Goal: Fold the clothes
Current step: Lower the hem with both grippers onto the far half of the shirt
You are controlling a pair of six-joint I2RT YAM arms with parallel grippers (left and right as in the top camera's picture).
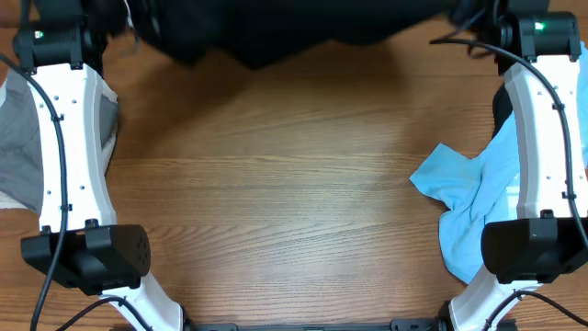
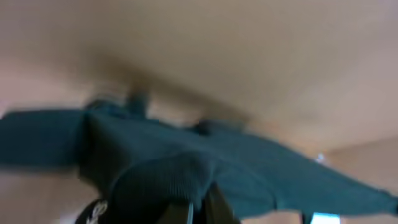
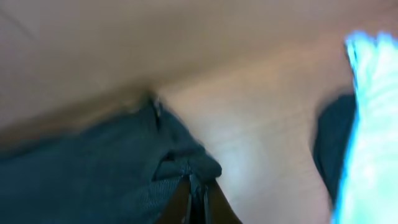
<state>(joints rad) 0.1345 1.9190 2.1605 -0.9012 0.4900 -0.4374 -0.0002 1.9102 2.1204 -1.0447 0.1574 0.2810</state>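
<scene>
Both ends of the black shirt (image 1: 276, 32) are gripped as I see it, stretched across the far side of the table (image 1: 276, 184). The left gripper (image 2: 198, 210) is clamped on a bunched fold and the right gripper (image 3: 196, 200) is pinched tight on cloth. The light blue shirt (image 1: 464, 198) lies crumpled beside the right arm, and a grey cloth (image 1: 18, 147) lies at the left edge.

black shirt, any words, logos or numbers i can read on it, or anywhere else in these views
No text can be read in any view.
White marks on the black shirt, low left in the left wrist view: perhaps lettering, too blurred to read.
Blue shirt: no print shows.
</scene>
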